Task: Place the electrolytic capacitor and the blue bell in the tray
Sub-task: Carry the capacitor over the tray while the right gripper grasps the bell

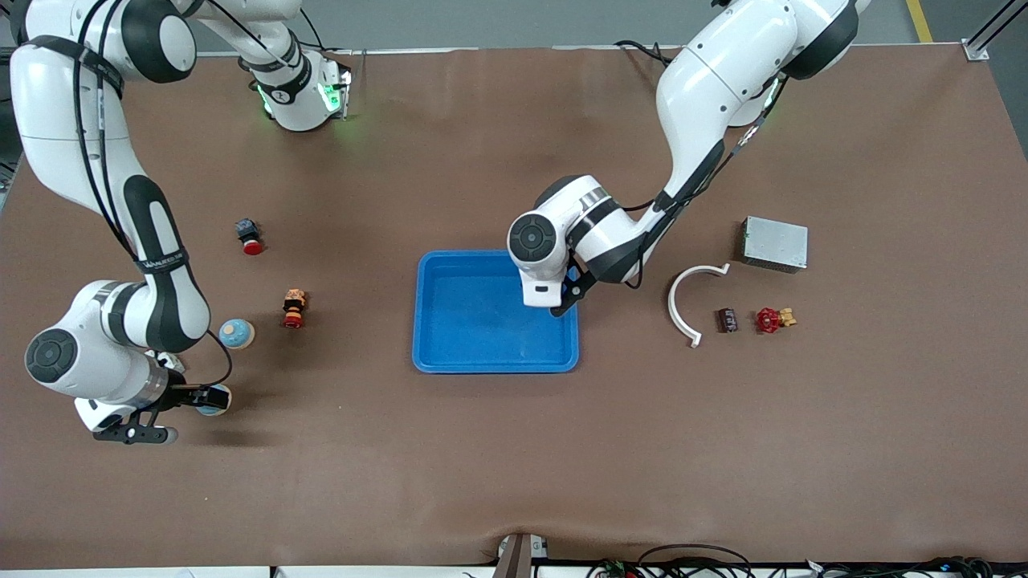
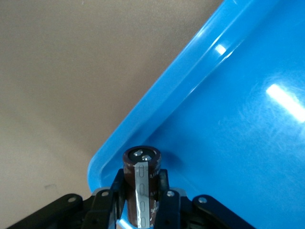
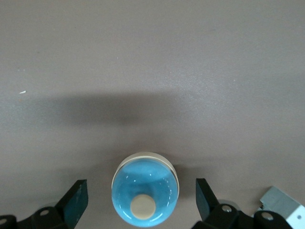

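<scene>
One blue bell (image 3: 145, 196) was straddled, untouched, by the wide-open right gripper (image 3: 141, 204), one electrolytic capacitor (image 2: 142, 171) was clamped by the left gripper (image 2: 142, 202) over a corner of one tray (image 1: 418, 321), and one grey box (image 1: 774, 244) was seen toward the tabletop's left-arm end.

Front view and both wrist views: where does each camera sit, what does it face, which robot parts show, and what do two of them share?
Front view: high across the table, facing the bases; blue tray central; both arms show.
Left wrist view: on that wrist, over a tray corner; left gripper shut on the electrolytic capacitor.
Right wrist view: on that wrist, above the blue bell; open right gripper astride it.
Shared: the tray, in front and left wrist views.
</scene>
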Robot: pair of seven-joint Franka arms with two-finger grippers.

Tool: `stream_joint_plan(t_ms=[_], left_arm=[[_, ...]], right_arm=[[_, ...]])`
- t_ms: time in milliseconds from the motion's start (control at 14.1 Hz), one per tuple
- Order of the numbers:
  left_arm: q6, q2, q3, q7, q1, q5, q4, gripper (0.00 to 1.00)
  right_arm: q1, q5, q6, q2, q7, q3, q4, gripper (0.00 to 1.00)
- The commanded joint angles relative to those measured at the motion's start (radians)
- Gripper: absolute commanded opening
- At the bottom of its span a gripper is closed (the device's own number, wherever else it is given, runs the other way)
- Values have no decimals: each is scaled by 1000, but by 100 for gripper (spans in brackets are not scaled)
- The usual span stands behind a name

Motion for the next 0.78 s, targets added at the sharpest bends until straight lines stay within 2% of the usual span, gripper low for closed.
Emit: stream_joint_plan(t_ms=[0, 424, 495, 566, 636, 707], left_arm=[[7, 17, 21, -18, -26, 24, 24, 0], [30, 19, 21, -15, -25, 24, 24, 0], [30, 17, 23, -4, -25, 24, 24, 14], [30, 17, 21, -1, -23, 24, 24, 49], [30, 14, 23, -1, -25, 25, 25, 99], [30, 8, 23, -4, -26, 27, 25, 100]], right_arm=[[-10, 10, -8, 25, -17, 8, 38, 100], [-14, 17, -9, 28, -48, 10, 29, 100], [-16, 17, -9, 28, -65, 10, 25, 88], [-16, 17, -11, 28, -98, 10, 23, 45], [-16, 17, -12, 28, -114, 10, 25, 12], [-14, 17, -17, 28, -112, 10, 23, 0]])
